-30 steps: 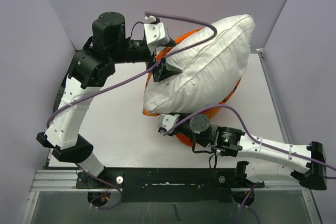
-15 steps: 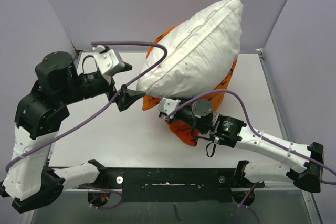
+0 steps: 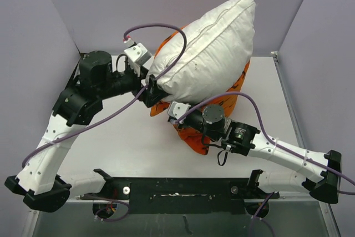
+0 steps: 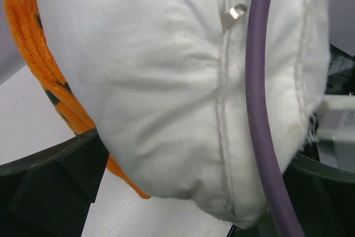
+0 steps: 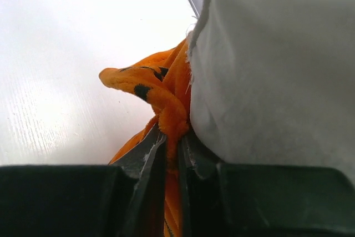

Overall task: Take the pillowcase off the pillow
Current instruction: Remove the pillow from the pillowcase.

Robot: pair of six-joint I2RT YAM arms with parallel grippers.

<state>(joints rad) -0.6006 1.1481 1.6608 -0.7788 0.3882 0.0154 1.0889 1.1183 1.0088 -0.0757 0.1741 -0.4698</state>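
Note:
The white pillow (image 3: 213,54) stands tilted up at the back centre, most of it out of the orange pillowcase (image 3: 233,99), which is bunched under and behind it. My left gripper (image 3: 151,90) is open, with its jaws around the pillow's lower left corner. In the left wrist view the pillow (image 4: 166,92) fills the space between the spread fingers (image 4: 55,187), and an orange pillowcase edge (image 4: 33,70) runs down the left. My right gripper (image 5: 178,156) is shut on a fold of the pillowcase (image 5: 161,95) right next to the pillow (image 5: 277,70). It shows in the top view (image 3: 178,116) under the pillow's front edge.
The left arm's purple cable (image 4: 260,109) hangs across the pillow in front of the wrist camera. A metal zipper pull (image 4: 237,12) sits on the pillow seam. Grey walls (image 3: 50,37) close in on the left, back and right. A metal rail (image 3: 288,101) runs along the table's right edge.
My left gripper swung out to the left of the pillow, then came back with open jaws around the lower left corner. The pillow tipped up higher. The right gripper kept its hold.

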